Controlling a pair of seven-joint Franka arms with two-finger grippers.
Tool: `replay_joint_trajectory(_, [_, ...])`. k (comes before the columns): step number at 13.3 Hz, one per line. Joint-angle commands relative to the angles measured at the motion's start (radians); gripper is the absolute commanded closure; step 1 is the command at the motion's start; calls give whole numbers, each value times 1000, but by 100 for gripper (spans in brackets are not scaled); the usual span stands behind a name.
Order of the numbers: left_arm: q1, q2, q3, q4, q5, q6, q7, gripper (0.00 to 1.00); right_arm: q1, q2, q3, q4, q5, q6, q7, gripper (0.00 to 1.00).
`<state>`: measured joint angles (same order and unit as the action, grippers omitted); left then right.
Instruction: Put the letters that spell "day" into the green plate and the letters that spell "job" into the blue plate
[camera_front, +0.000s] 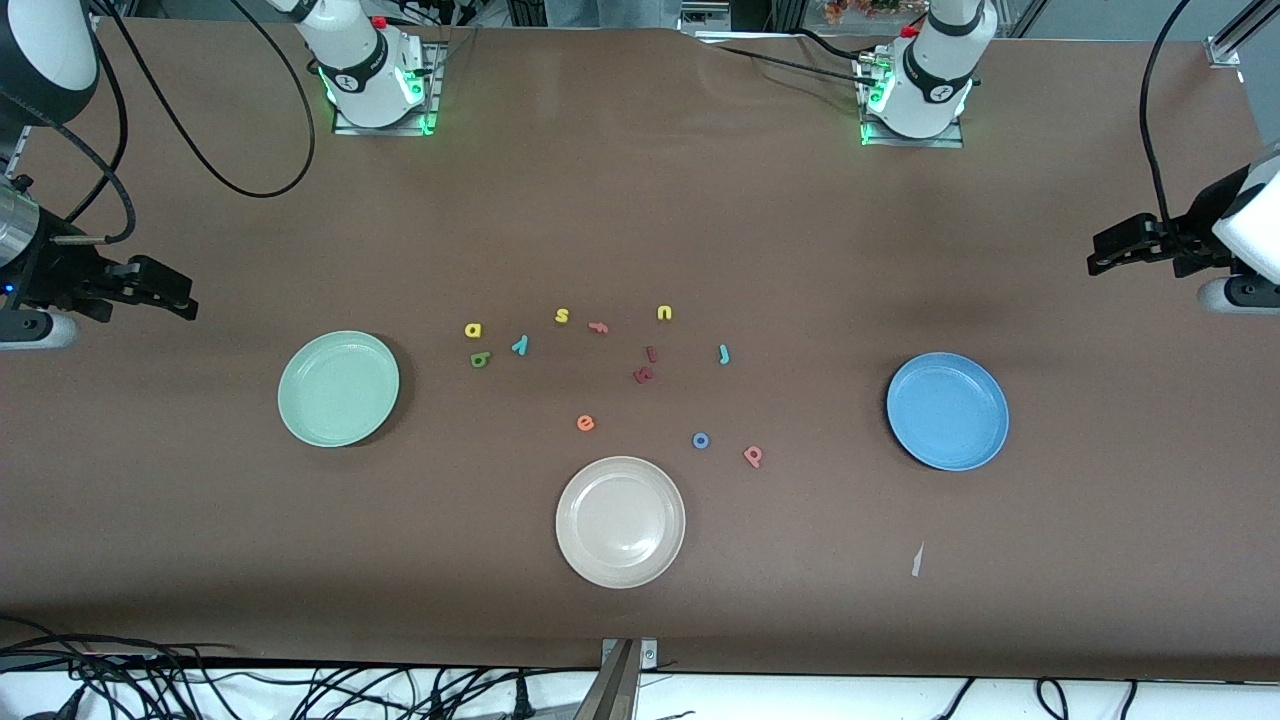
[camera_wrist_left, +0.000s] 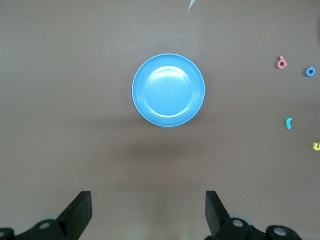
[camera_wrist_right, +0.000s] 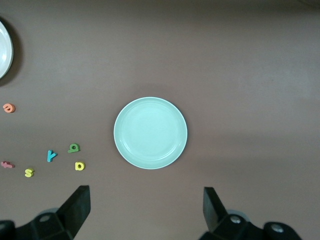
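Note:
The green plate (camera_front: 338, 388) (camera_wrist_right: 150, 133) lies empty toward the right arm's end of the table, and the blue plate (camera_front: 947, 411) (camera_wrist_left: 168, 90) lies empty toward the left arm's end. Between them are the yellow "a" (camera_front: 473, 330), green "d" (camera_front: 480, 359), teal "y" (camera_front: 520, 345), teal "j" (camera_front: 724, 354), blue "o" (camera_front: 701, 440) and pink "b" (camera_front: 753, 456). My right gripper (camera_front: 188, 300) (camera_wrist_right: 146, 192) hangs open over bare table at its end. My left gripper (camera_front: 1095, 256) (camera_wrist_left: 148, 197) hangs open over bare table at the other end. Neither holds anything.
A beige plate (camera_front: 620, 521) sits nearest the front camera. Among the letters lie a yellow "s" (camera_front: 562, 316), a yellow "u" (camera_front: 664, 313), an orange "e" (camera_front: 585, 423), a pink letter (camera_front: 598, 326) and two dark red letters (camera_front: 646, 366). A paper scrap (camera_front: 917, 559) lies near the blue plate.

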<state>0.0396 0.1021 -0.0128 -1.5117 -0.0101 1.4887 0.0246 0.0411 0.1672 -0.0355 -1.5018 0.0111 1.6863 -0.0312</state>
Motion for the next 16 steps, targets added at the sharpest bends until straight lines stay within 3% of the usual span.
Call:
replay_joint_trajectory(1, [8,-2,-1,8,-11,1,9,0,-4,2,-1,9,21,3,2,0])
replay_joint_trajectory(16, [11,-1,-1,25,-21,4,11,0,-4,2,-1,9,21,3,2,0])
